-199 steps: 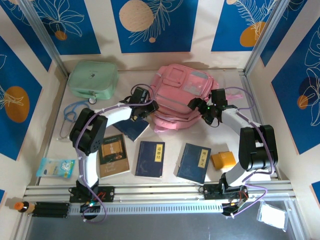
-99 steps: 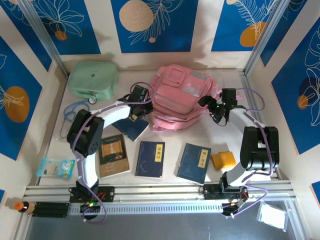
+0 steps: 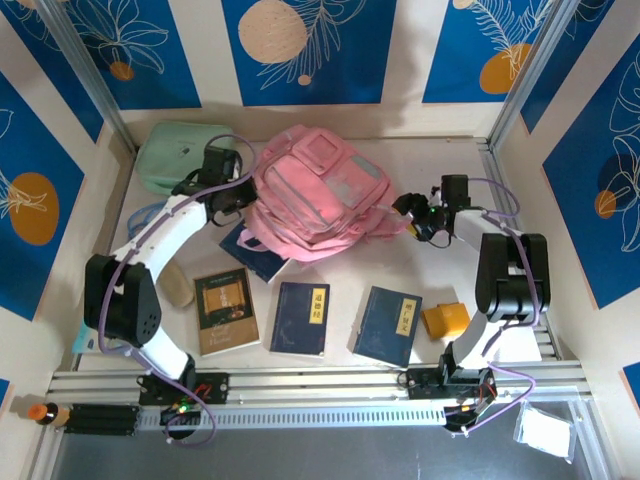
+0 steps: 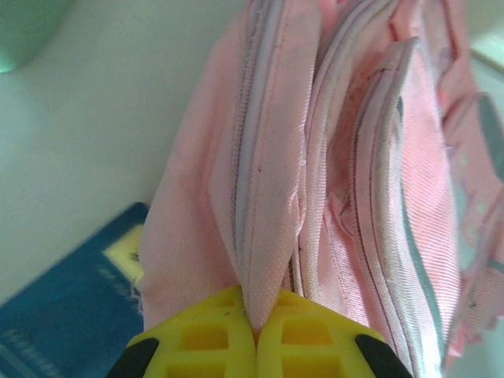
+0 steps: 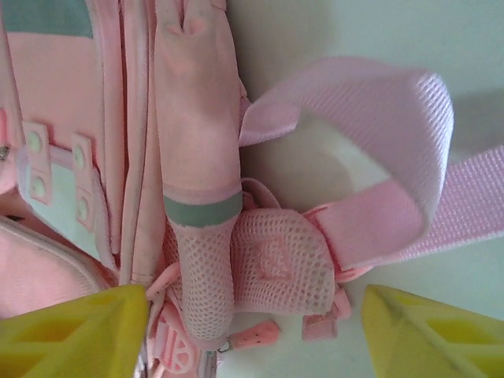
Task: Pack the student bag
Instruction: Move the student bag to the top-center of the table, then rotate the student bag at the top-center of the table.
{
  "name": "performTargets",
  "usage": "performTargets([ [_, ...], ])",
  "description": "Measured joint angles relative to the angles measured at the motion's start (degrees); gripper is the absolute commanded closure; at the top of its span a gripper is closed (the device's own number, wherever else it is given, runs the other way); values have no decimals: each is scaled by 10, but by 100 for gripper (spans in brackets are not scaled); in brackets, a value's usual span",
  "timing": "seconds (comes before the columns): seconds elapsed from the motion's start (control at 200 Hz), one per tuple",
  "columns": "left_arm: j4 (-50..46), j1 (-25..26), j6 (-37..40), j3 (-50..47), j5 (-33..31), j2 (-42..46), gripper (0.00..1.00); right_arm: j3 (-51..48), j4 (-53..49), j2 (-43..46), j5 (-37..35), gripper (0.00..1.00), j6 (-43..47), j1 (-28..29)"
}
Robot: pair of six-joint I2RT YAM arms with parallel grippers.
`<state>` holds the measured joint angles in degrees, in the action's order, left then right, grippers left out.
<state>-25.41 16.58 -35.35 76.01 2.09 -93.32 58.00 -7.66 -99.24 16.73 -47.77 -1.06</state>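
Observation:
The student bag (image 3: 318,190) is a soft pink backpack with grey patches, lying tilted at the back middle of the table. My left gripper (image 3: 240,197) is at its left edge, shut on a fold of pink fabric beside a zip; in the left wrist view the yellow fingertips (image 4: 228,335) meet on that fold of the bag (image 4: 354,157). My right gripper (image 3: 408,215) stands open at the bag's right side. In the right wrist view its jaws stand wide apart either side of the mesh strap base (image 5: 276,264), with a pink strap (image 5: 378,126) looping above.
A mint-green case (image 3: 175,155) sits at the back left. One blue book (image 3: 258,255) lies partly under the bag. A brown book (image 3: 227,310), two blue books (image 3: 301,318) (image 3: 388,325) and an orange block (image 3: 446,320) lie nearer the front. A blue cord (image 3: 145,215) is at left.
The left arm has swung left and back with the bag's fabric in its grip, dragging and turning the bag leftward. The right gripper has stayed near the bag's right side.

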Motion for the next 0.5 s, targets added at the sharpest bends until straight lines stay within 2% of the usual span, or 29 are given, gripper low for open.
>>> performTargets([
  [0.135, -30, -15, 47, 4, -21, -28, 100, 28, 9, -32, 17, 40, -9, 26],
  [0.175, -35, -15, 58, 6, -26, -41, 90, 37, 10, -41, 21, 41, -12, 33],
  [0.22, -39, -15, 70, 6, -31, -53, 70, 48, 10, -51, 27, 41, -13, 42],
  [0.25, -42, -14, 73, 6, -38, -61, 61, 55, 10, -57, 29, 42, -14, 48],
  [0.345, -41, -14, 74, 6, -71, -68, 50, 77, 9, -76, 32, 48, -18, 65],
  [0.5, -30, -13, 69, -27, -101, -32, 40, 96, -2, -92, 23, 51, -18, 83],
])
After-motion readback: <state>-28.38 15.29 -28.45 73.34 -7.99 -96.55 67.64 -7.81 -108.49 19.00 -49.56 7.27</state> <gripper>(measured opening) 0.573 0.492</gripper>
